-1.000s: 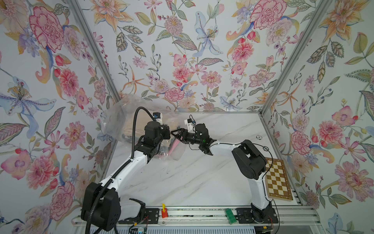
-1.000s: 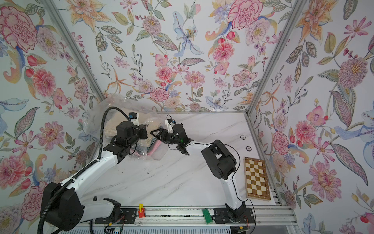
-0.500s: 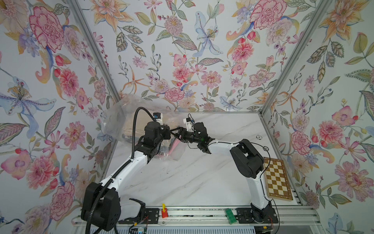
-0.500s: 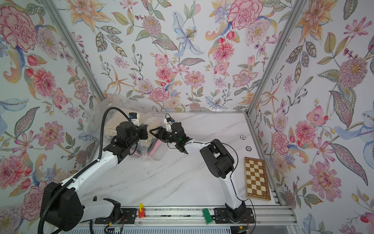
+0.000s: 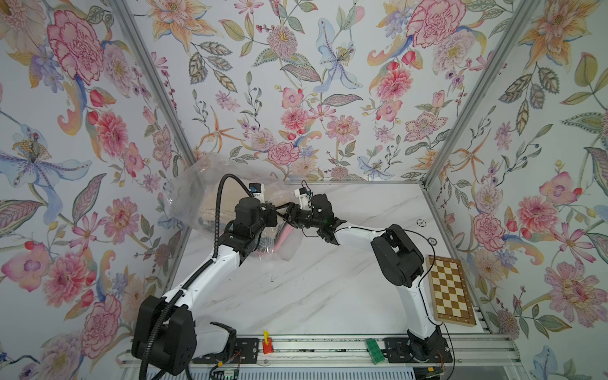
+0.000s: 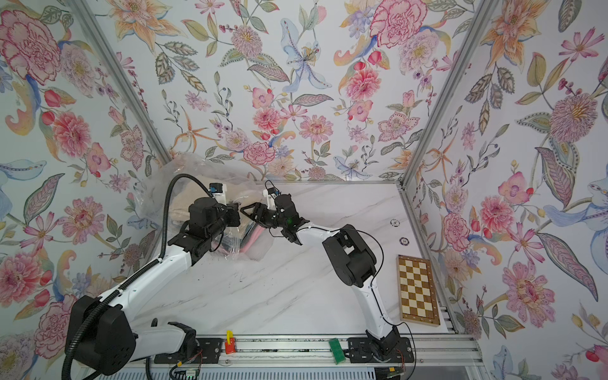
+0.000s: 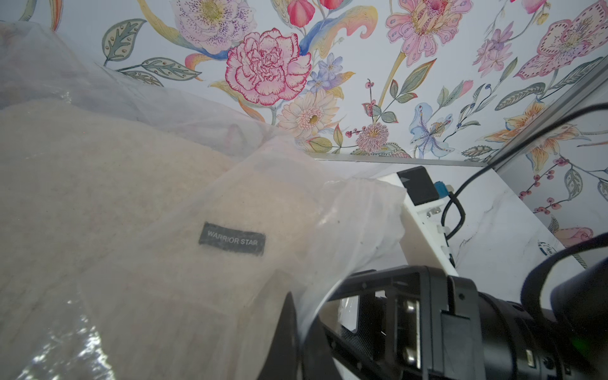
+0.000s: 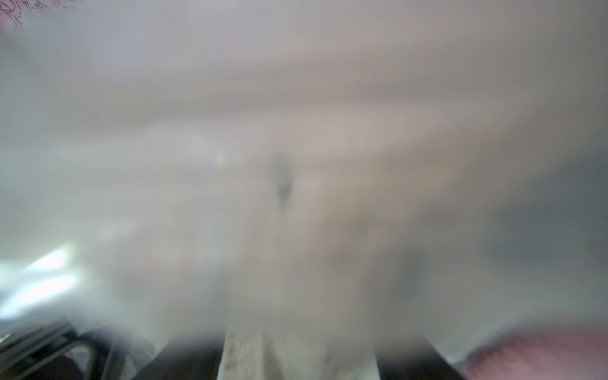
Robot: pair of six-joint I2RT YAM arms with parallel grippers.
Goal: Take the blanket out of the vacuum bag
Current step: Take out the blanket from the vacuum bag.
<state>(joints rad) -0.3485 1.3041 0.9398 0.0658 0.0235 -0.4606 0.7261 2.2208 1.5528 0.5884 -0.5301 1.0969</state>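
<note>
Clear crinkly plastic vacuum bag (image 5: 197,194) pinched by left tool (image 7: 296,322); right tool (image 5: 284,213) apart around soft beige blanket (image 7: 131,197); next, probably squeeze and pull.

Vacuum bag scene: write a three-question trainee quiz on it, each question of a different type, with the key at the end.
1. True or false: the blanket is completely out of the vacuum bag.
2. What lies at the right edge of the table? A) chessboard B) plate C) book
3. Fill in: the label on the blanket reads "____ STAR".

Key: 1 false, it is still under the plastic film; 2 A; 3 WARRIOR.
</note>
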